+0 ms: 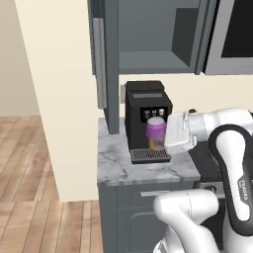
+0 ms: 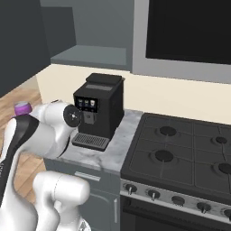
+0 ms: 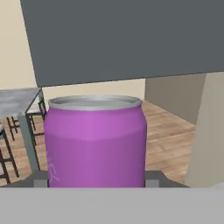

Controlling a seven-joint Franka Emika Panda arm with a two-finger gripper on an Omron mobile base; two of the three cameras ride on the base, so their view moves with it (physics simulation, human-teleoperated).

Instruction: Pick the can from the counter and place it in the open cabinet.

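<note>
One cabinet (image 1: 148, 34) hangs on the wall at upper left in the left base view, with one open door (image 1: 101, 54) carrying one long vertical bar handle (image 1: 99, 63); its grey shelf is bare. Below it, one small marble top (image 1: 143, 168) rests on a grey base unit, and on that top stands one black coffee machine (image 1: 146, 116) with one drip tray (image 1: 149, 155) at its front. One can (image 1: 156, 132), purple with a pale top, is held in the air in front of the coffee machine, well out from the drip tray. The gripper (image 1: 163, 133) is closed on the can from the right side; in the hand view the can (image 3: 95, 142) stands upright between the two finger tips (image 3: 40, 178), which sit against its lower sides. In the right base view the can's (image 2: 22, 108) top shows at the far left, behind the white arm. In the hand view, part of one counter (image 3: 17, 100) with thin dark legs lies at the left edge, well apart from the can. To the right of the coffee machine, one stove (image 2: 180, 158) shows four burners and a row of five knobs.
</note>
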